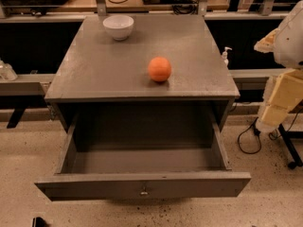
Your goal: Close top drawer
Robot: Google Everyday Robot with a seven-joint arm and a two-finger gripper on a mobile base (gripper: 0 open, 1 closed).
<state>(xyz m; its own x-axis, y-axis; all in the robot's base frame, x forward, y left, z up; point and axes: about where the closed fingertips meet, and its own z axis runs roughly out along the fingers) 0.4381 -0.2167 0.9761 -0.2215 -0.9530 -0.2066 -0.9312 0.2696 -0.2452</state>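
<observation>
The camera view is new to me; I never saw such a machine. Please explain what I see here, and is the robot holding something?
This is one picture, looking down at a grey cabinet. Where the camera sits is not known. The top drawer is pulled out and looks empty. On the cabinet top stand a white bowl and an orange, apart from each other. Only part of the robot's right arm shows at the right edge. Its gripper, the pale yellowish piece, hangs there beside the cabinet, away from the drawer. Nothing is seen in it.
</observation>
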